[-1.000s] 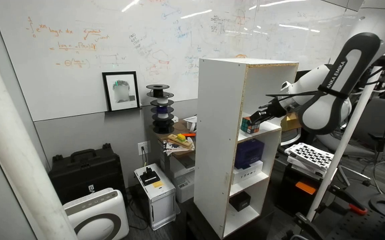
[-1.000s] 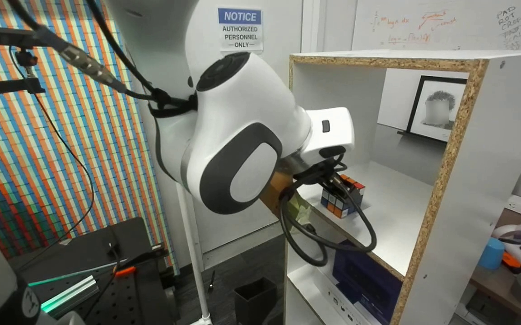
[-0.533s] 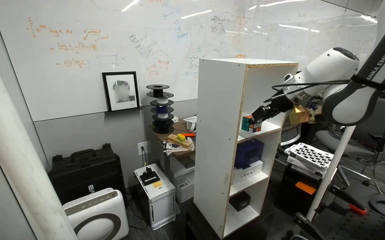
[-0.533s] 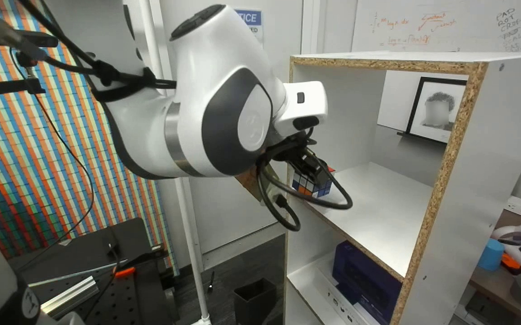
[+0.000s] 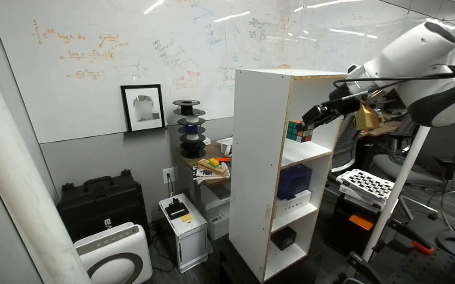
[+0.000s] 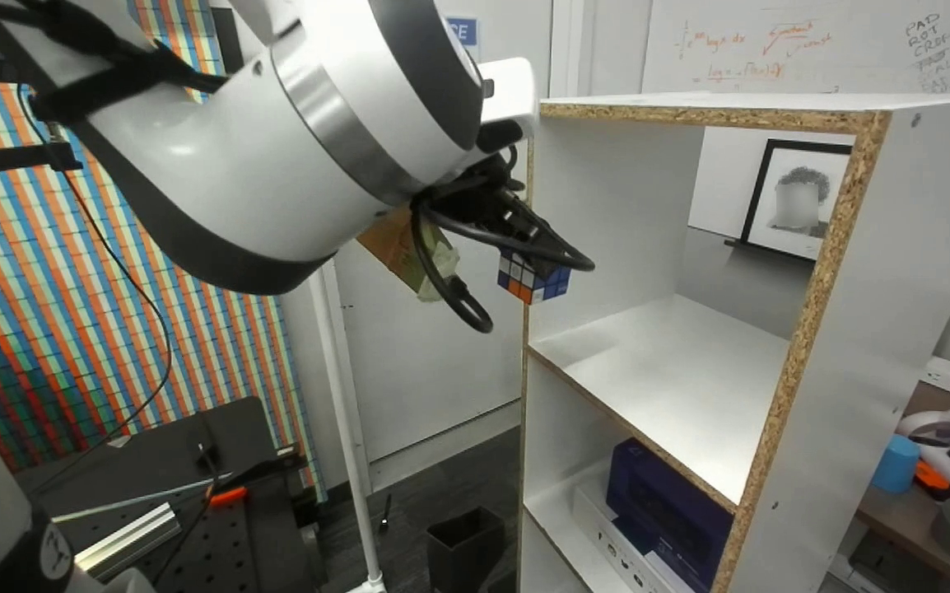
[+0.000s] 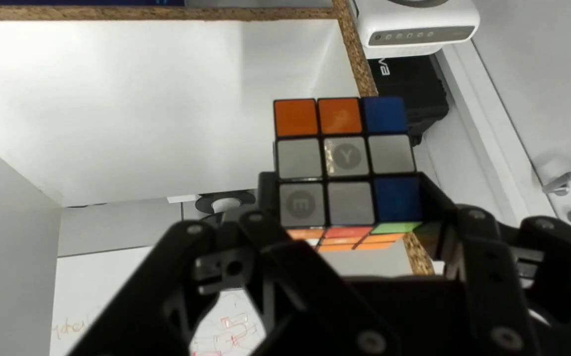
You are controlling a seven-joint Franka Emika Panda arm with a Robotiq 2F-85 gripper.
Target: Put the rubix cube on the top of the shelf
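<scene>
The rubix cube (image 5: 293,130) is held in the air at the front opening of the shelf's top compartment, above that compartment's floor. It also shows in an exterior view (image 6: 528,282), beside the shelf's front side edge, and in the wrist view (image 7: 347,157) with white, orange and blue squares. My gripper (image 7: 350,202) is shut on the cube, one finger on each of two opposite sides. The gripper also shows in an exterior view (image 5: 310,118), reaching down at a slant. The white shelf (image 5: 259,157) stands upright; its flat top (image 6: 714,100) is higher than the cube.
A purple box (image 5: 295,179) on a white box (image 5: 292,203) is in the middle compartment. A black box (image 5: 283,237) is in the lowest one. A white pole (image 5: 393,181) stands near the arm. A whiteboard (image 5: 196,51) is behind the shelf.
The cube has left the top compartment's floor. My gripper has drawn it back toward the compartment's front edge and raised it. The arm has pulled back and up.
</scene>
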